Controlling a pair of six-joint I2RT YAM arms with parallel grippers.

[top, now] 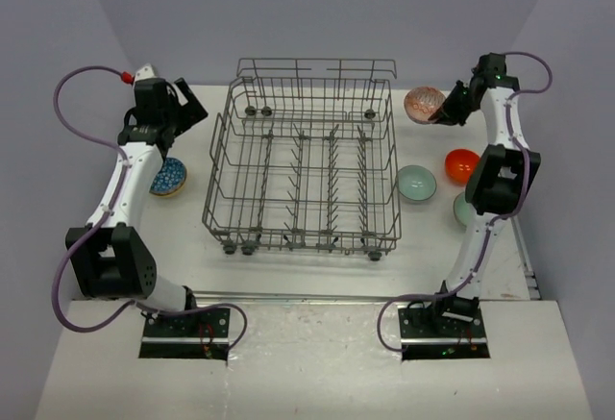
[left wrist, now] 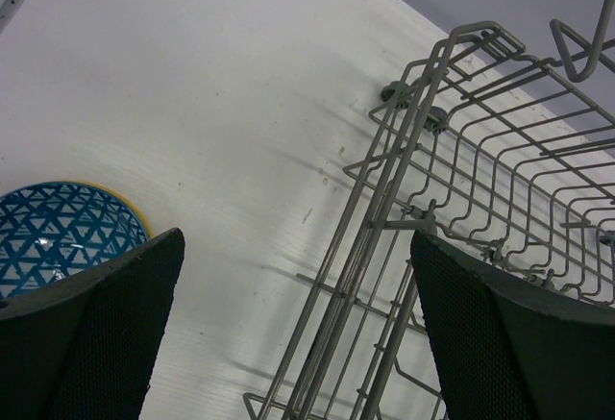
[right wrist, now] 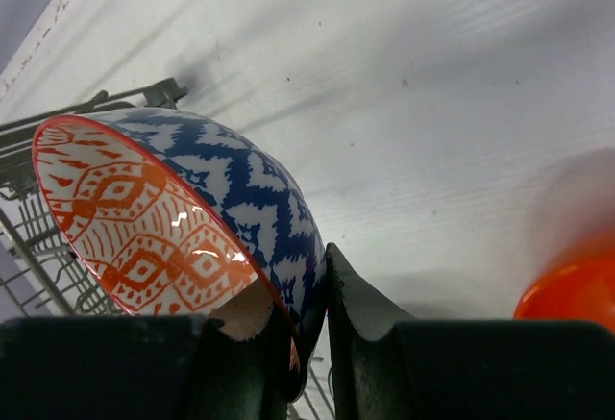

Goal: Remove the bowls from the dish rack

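A large rectangular grey wire dish rack (top: 303,165) with upright tines stands in the middle of your white worktop (top: 288,271). Your right jaws are clamped on the rim of a small round bowl, red-and-white zigzag inside and blue-and-white outside (right wrist: 163,218). They hold it tilted on edge, outside the rack, just right of its far right corner. Whether the bowl touches the worktop cannot be told.

Nearer you on the right, a pale mint green bowl (top: 416,184) sits just beside the rack, with a glossy orange-red bowl (top: 461,164) to its right. A second mint green bowl (top: 460,210) is half hidden behind the right arm (top: 500,185).

Your left jaws stand wide apart, holding nothing, near the rack's far left corner. A blue-and-white patterned bowl with a yellow rim (top: 171,178) rests on the worktop left of the rack, partly under the left arm (top: 125,180).
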